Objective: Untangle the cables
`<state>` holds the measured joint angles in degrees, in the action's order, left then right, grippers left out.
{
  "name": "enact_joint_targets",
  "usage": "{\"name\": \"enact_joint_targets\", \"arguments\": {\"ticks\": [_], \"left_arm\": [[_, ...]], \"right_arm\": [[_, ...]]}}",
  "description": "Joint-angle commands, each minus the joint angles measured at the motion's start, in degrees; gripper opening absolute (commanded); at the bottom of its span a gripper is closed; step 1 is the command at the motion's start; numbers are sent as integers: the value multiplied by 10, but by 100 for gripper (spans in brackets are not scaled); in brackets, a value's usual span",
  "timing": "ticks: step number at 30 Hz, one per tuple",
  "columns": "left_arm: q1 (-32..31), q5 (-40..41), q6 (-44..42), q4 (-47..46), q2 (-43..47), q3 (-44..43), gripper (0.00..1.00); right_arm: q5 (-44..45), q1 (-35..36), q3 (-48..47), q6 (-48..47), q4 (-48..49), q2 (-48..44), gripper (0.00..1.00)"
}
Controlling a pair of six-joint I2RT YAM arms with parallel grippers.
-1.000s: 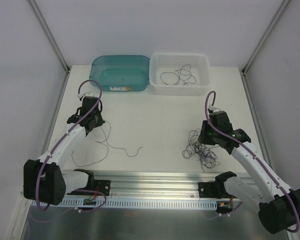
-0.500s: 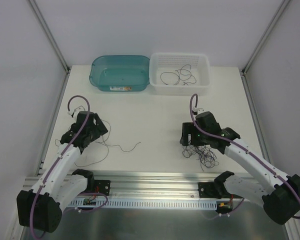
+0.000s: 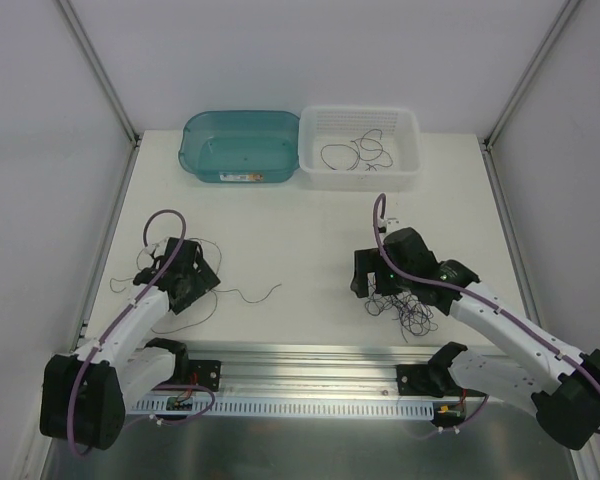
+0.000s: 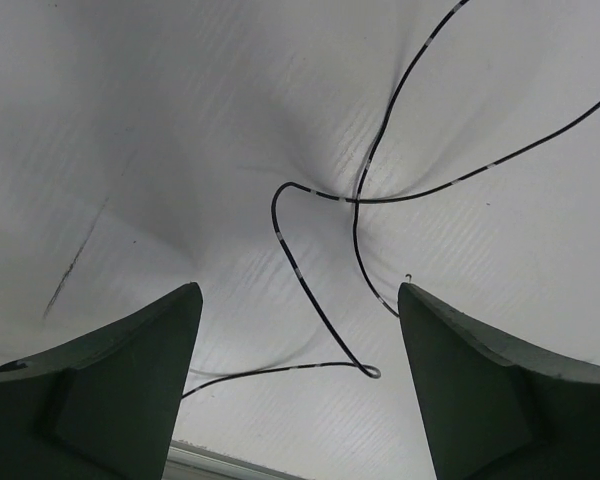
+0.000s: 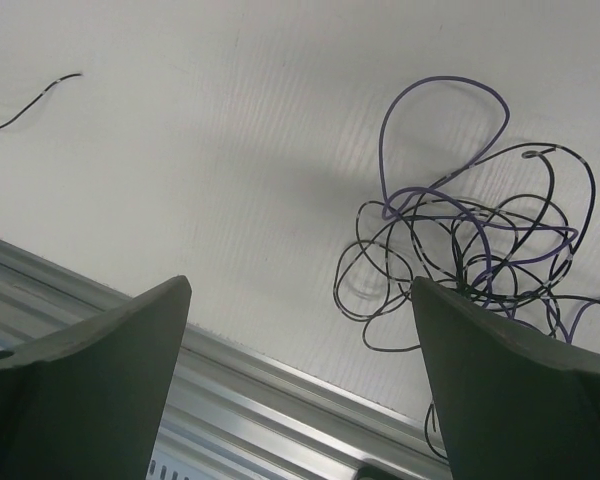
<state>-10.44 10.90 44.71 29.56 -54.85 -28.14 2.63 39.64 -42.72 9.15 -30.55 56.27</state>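
The white bench [image 3: 300,215] carries everything. At its far edge stand a teal bin [image 3: 205,170] and, just beside it on the right, a white basket [image 3: 360,180]. The left arm [image 3: 130,325] and the right arm [image 3: 500,320] both bend low over the near half of the bench, well apart from each other.

The left claw [image 4: 300,295] hangs close above the bench with its fingers spread wide and nothing between them but bench and wire. The right claw [image 5: 300,290] is spread just as wide and grips nothing.

The cables lie in three places. The biggest lot is a tangle [image 5: 470,240] of black and purple loops on the bench, off to the right of the right claw's gap and running under its right finger. A few loose black strands [image 4: 355,200] with pale bands cross one another on the bench under the left claw, one curled end lying between its fingers. A few more dark loops [image 3: 355,150] lie in the basket.
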Motion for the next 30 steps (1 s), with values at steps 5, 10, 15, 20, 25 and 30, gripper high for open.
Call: {"name": "enact_joint_targets", "arguments": {"ticks": [5,10,15,20,25,30], "left_arm": [[0,5,34,-66,-32,16,74],[-1,9,35,-91,-85,-2,64],[-1,29,28,-91,-140,-21,54],[0,38,25,-91,-170,-30,37],[0,39,20,-90,-199,-38,12],[-1,35,1,-90,-209,-58,0]], "right_arm": [[11,14,-7,1,22,-17,97],[14,18,-3,5,23,-20,96],[18,21,-2,5,23,-20,96],[19,22,-2,4,26,-18,96],[17,22,-3,3,28,-10,96],[17,24,-2,0,29,-8,96]]}}
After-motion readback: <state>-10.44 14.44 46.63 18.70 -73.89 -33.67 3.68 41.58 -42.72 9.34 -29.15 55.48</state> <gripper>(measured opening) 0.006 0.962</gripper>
